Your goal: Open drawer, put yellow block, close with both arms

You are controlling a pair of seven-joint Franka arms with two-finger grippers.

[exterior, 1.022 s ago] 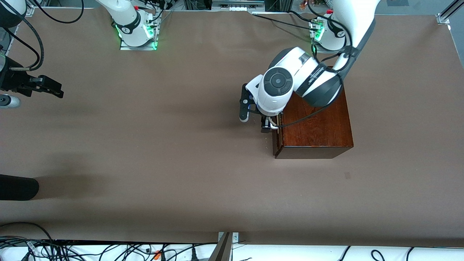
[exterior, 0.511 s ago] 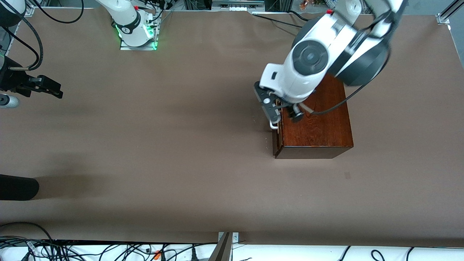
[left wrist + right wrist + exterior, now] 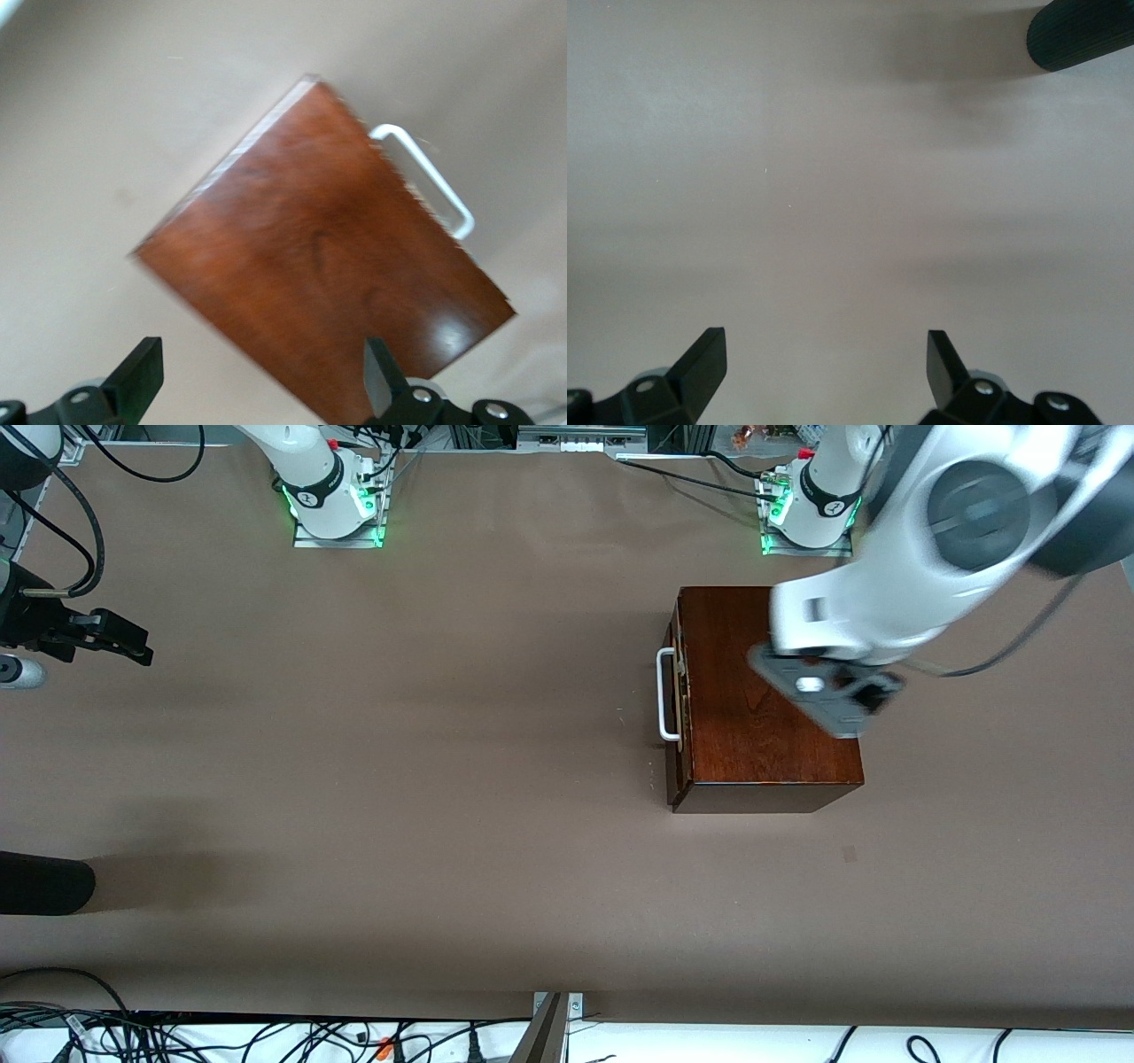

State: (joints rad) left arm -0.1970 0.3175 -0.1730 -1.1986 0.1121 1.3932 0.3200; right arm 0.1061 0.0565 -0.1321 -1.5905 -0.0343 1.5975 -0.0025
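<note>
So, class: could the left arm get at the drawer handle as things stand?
Probably yes: the left gripper hangs open over the box, and nothing covers the handle on the shut drawer.

I see a desk (image 3: 461, 779) covered in plain brown matting. One wooden box (image 3: 766, 700) sits on it toward the left arm's end, its drawer front with the white handle (image 3: 666, 695) facing the right arm's end. The two arm bases (image 3: 337, 509) glow green along the desk's edge farthest from the front camera. A dark rounded object (image 3: 44, 881) lies at the right arm's end, nearer the camera.
</note>
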